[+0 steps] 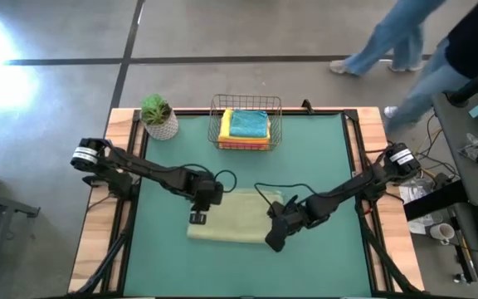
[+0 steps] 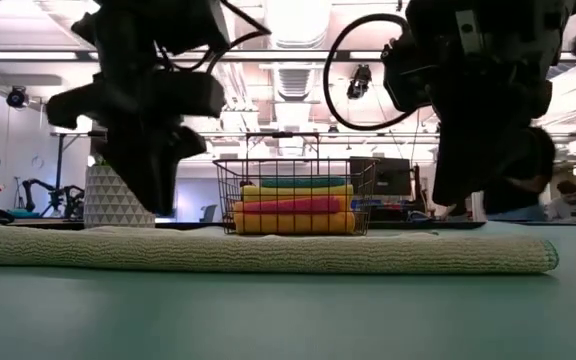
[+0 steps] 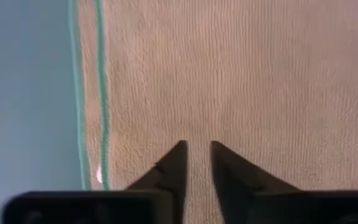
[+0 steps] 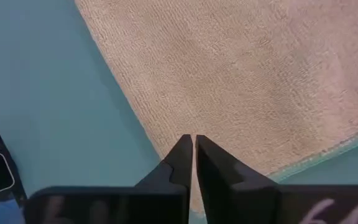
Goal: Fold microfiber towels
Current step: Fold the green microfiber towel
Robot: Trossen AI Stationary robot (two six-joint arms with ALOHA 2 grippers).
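High view: sage towel (image 1: 231, 218) folded at bench 6 o'clock. My left fingers (image 1: 198, 218) narrowly parted over its 9 o'clock edge; right fingers (image 1: 275, 240) closed at 3 o'clock corner, gripping nothing visible. Align edges, press flat.

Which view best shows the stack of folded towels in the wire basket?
The low view: the folded towels show edge-on, as separate layers, through the wire basket. The high view shows only the teal top one over yellow and orange edges. Neither wrist view shows them.
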